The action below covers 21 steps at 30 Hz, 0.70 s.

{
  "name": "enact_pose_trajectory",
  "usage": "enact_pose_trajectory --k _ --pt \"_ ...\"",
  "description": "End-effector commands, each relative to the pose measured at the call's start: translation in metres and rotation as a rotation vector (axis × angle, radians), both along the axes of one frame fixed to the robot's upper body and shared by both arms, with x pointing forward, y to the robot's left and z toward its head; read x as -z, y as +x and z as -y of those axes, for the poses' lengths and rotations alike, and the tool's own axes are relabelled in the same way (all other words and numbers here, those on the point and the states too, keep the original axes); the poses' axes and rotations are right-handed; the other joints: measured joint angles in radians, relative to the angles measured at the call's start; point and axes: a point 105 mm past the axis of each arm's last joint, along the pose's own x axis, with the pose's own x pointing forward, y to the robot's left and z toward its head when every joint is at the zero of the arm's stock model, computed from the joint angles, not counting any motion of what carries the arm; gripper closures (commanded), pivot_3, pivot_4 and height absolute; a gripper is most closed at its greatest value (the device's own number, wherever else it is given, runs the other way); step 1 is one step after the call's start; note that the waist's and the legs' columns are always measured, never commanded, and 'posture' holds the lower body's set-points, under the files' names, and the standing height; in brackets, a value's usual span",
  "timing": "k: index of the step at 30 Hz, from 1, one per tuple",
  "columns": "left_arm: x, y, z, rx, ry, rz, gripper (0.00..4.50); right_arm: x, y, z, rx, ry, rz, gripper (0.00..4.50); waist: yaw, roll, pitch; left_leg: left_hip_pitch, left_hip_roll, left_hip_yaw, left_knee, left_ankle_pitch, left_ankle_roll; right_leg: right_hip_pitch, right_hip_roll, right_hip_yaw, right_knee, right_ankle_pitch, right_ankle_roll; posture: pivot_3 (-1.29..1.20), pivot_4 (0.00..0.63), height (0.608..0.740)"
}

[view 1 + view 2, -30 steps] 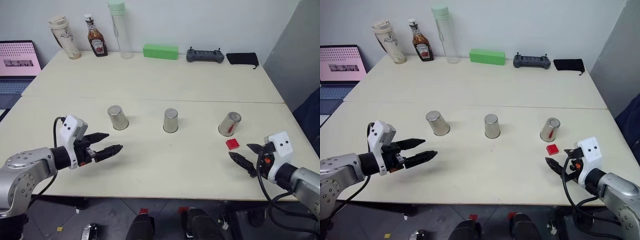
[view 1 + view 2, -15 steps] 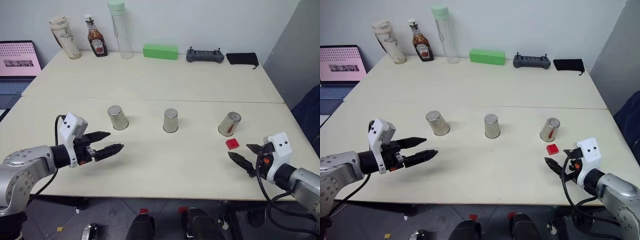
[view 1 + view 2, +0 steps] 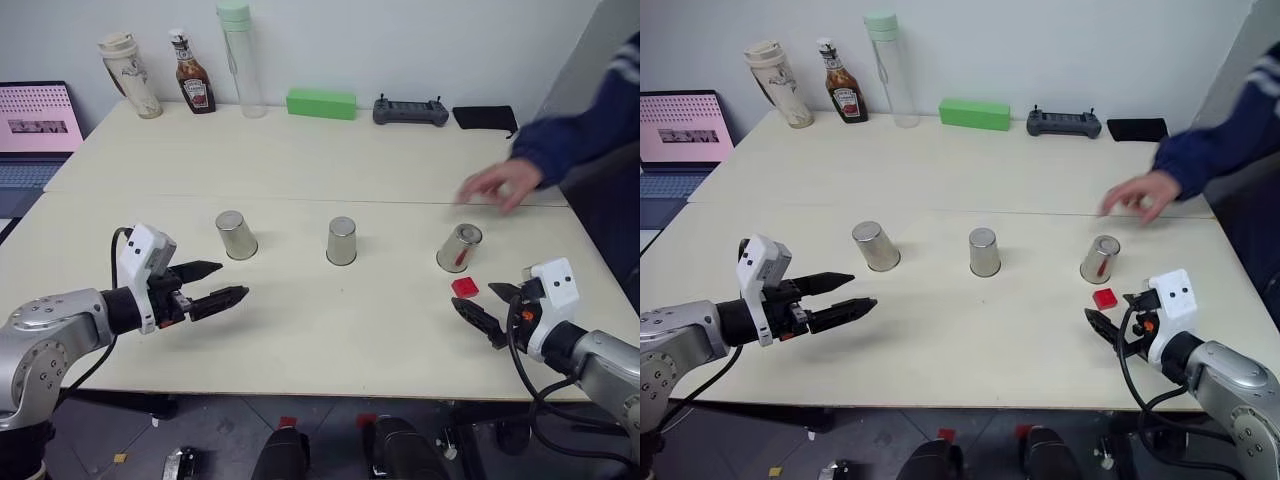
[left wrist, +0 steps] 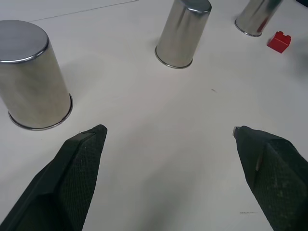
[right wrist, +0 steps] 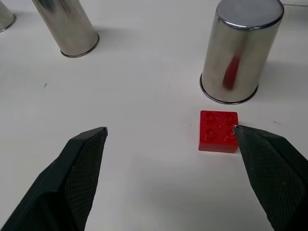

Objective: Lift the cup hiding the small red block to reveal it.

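Bare table (image 3: 330, 340) stretches between both released pincers; small red block (image 3: 464, 288) lies uncovered beside the rightmost cup (image 3: 459, 247), just ahead of the right pincer (image 3: 478, 309); left pincer (image 3: 212, 285) hovers well apart.

red block (image 5: 218, 131) exposed, beside inverted cup (image 5: 240, 53)

A person's hand (image 3: 497, 184), in a dark blue sleeve (image 3: 575, 132), has entered from the right edge of the tabletop (image 3: 300, 150). The hand is now extended above the tabletop, near its right edge and beyond the right-hand cup (image 3: 459, 247), without contact
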Motion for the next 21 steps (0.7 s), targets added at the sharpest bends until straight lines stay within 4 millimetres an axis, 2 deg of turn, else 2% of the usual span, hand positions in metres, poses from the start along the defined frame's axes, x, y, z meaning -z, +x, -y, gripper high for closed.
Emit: enact_pose_trajectory --k 1,21 --pt "-0.0079 0.0002 0.0045 0.033 0.0 0.026 0.0 -0.0098 -0.0003 -0.0003 -0.003 -0.004 0.048 0.06 0.0 0.0 0.0 0.0 0.0 0.0 0.0 0.0 0.0 0.0 0.0 0.0 0.0 0.0 0.0 0.0 0.15 0.74" --pt "-0.0061 -0.002 0.0039 0.041 -0.016 0.007 0.0 -0.0115 0.0048 -0.0051 -0.009 0.005 0.06 0.06 -0.001 0.0 0.0 0.001 0.0 0.0 0.001 0.0 0.0 0.0 0.0 0.0 0.001 0.0 0.0 0.0 0.15 0.74"
